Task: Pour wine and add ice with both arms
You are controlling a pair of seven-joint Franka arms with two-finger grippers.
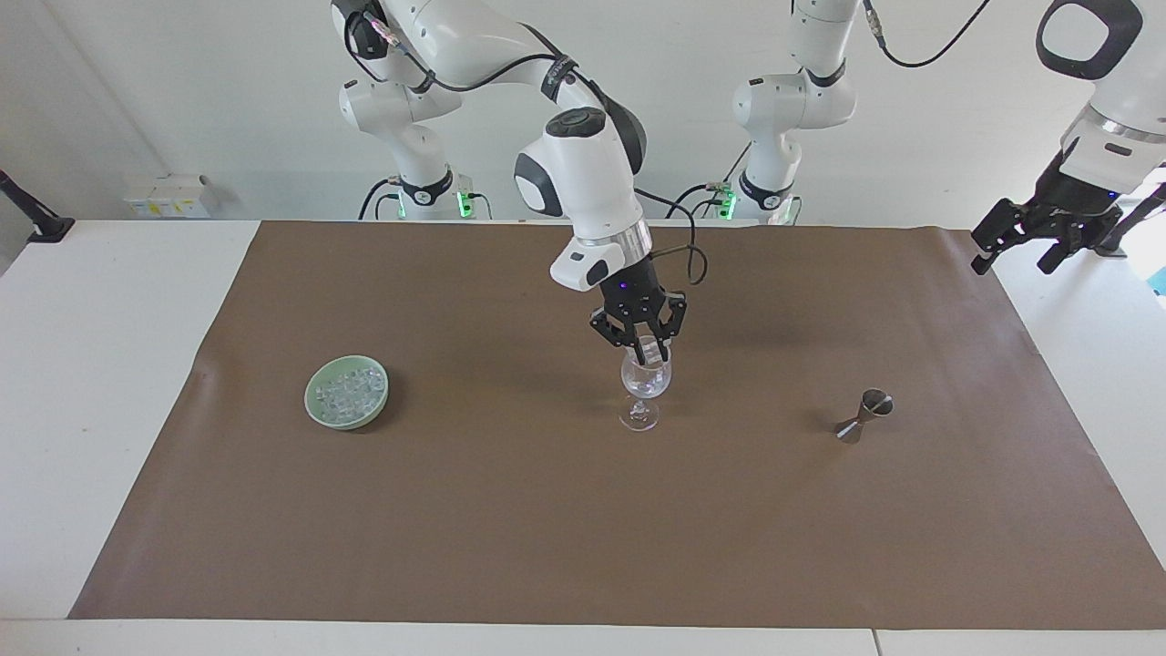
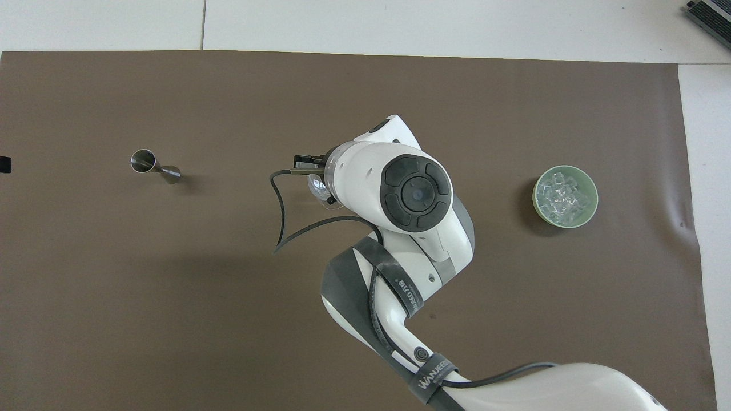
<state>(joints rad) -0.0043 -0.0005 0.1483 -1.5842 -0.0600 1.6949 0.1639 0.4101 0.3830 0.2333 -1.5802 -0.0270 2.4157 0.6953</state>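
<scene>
A clear stemmed wine glass point(image 1: 643, 387) stands mid-mat; in the overhead view only its edge point(image 2: 316, 188) shows past the right arm's wrist. My right gripper point(image 1: 649, 353) points down at the glass's rim, shut on a small clear ice cube. More ice point(image 1: 347, 390) fills a green bowl point(image 1: 314, 408) toward the right arm's end, also seen in the overhead view as ice point(image 2: 564, 194) in the bowl point(image 2: 537, 208). My left gripper point(image 1: 1009, 264) hangs open and empty above the mat's corner at the left arm's end. Wine is out of view.
A steel jigger point(image 1: 864, 415) stands on the brown mat point(image 1: 510, 528) toward the left arm's end, beside the glass; the overhead view shows the jigger point(image 2: 154, 165) too. A black cable point(image 2: 280, 217) loops off the right wrist.
</scene>
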